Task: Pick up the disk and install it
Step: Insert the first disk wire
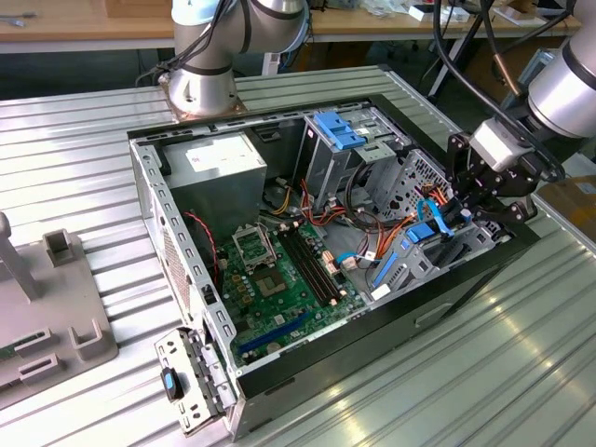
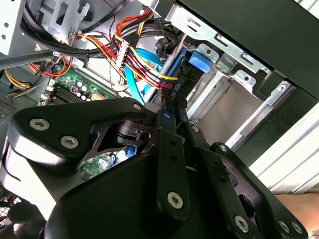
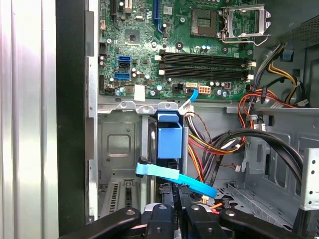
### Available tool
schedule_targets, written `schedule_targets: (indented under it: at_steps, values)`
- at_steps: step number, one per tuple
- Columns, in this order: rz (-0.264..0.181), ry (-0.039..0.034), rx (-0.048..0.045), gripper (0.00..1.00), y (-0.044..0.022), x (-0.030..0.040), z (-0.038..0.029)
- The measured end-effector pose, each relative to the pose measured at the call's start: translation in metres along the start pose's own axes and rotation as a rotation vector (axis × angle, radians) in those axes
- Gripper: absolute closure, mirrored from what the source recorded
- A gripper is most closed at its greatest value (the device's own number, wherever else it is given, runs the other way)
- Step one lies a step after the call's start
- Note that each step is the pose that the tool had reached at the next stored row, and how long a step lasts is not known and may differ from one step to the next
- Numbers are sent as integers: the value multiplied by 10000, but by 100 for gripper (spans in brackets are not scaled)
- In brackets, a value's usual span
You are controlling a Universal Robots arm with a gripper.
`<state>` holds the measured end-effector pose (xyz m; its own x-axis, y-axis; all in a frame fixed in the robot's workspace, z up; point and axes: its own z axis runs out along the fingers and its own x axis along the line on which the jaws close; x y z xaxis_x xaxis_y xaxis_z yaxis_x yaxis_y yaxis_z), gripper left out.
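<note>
The disk (image 3: 169, 142) stands on edge in the drive bay at the case's front corner, its blue rail and tab facing the first wrist view. In the exterior view the disk (image 1: 416, 244) sits low in the bay on the exterior view's right. My gripper (image 3: 175, 201) reaches into the bay from above. Its black fingers (image 2: 165, 117) are drawn close together on the disk's (image 2: 175, 69) dark end. The gripper (image 1: 466, 219) hangs just over the case's right rim.
A light-blue flat cable (image 3: 174, 177) crosses just in front of the fingers. Red, yellow and black wire bundles (image 3: 224, 144) crowd the bay's side. The motherboard (image 1: 279, 270), power supply (image 1: 219, 163) and blue-latched upper cage (image 1: 340, 130) fill the case. A grey fixture (image 1: 56, 307) lies outside.
</note>
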<state>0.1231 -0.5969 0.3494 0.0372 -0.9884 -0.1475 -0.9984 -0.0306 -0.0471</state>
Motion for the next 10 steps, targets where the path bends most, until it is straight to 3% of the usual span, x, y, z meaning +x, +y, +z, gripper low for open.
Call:
schedule_targets:
  at_steps: [8,10]
  values:
    - [0,0,0,84,0,3,3]
    - [178,2,27,84,0,2,10]
